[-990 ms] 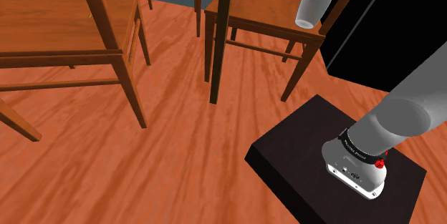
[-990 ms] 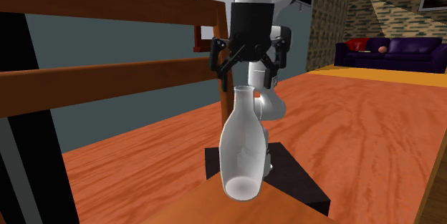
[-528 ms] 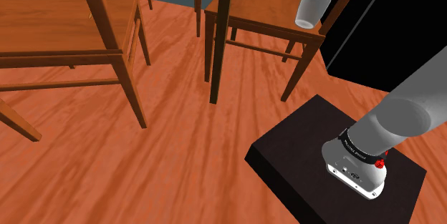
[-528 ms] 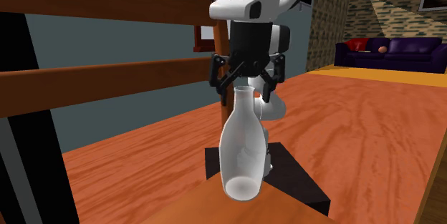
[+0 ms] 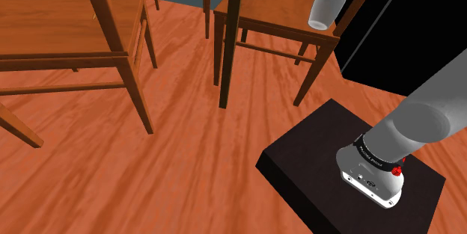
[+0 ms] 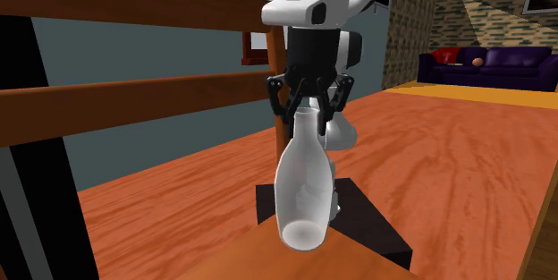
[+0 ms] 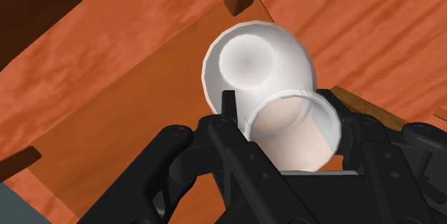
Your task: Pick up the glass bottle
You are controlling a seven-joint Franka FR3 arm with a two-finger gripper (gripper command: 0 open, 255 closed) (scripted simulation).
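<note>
A: Bottle position?
B: Pale translucent bottle (image 6: 302, 180) stands upright at the edge of the wooden chair seat (image 5: 262, 7).
A: Hand?
B: Hand (image 6: 307, 113) sits over the neck, narrow, with fingers (image 7: 228, 112) clasping it on both sides. Beyond it is the black stand (image 5: 307, 167) on the wood floor (image 5: 187, 120). A purple sofa (image 6: 487, 65) sits far back.

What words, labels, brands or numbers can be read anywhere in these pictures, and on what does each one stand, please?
None can be read.
The dark band round the arm's base bears pale marks, too small to read.
The bottle carries no label.
</note>
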